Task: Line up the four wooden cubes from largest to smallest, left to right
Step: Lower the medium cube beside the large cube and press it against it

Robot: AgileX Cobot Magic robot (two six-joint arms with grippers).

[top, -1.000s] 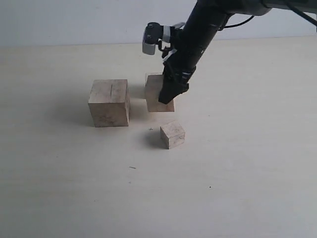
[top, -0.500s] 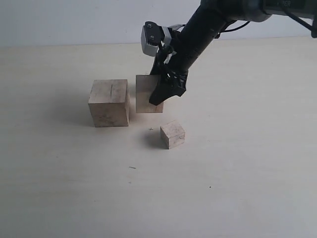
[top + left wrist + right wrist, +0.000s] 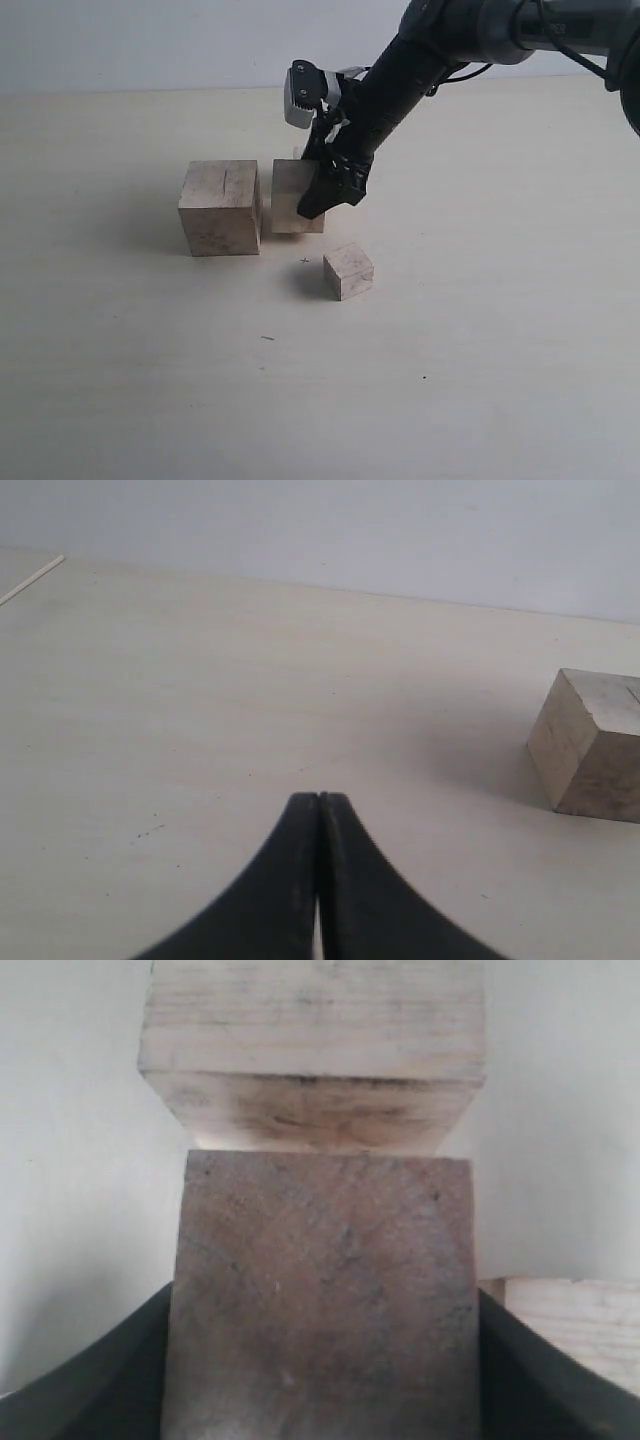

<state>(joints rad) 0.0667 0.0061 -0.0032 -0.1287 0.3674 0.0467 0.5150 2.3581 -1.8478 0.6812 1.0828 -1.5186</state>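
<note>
The largest cube (image 3: 220,207), with a thin dark groove on top, stands left of centre; it also shows in the left wrist view (image 3: 595,745) and the right wrist view (image 3: 310,1055). My right gripper (image 3: 325,200) is shut on the second cube (image 3: 290,197), holding it just right of the largest with a narrow gap. The held cube fills the lower middle of the right wrist view (image 3: 322,1310). A small cube (image 3: 348,271) lies nearer the front. Another cube (image 3: 575,1330) sits beside the held one, almost hidden behind the arm in the exterior view. My left gripper (image 3: 319,798) is shut and empty.
The pale tabletop (image 3: 480,330) spreads wide to the right and front of the cubes. A light wall (image 3: 150,40) bounds the far edge. The right arm (image 3: 420,60) reaches in from the upper right over the back of the row.
My right gripper has carried the second cube leftward and lower, from a tilted spot behind the small cube to close beside the largest cube.
</note>
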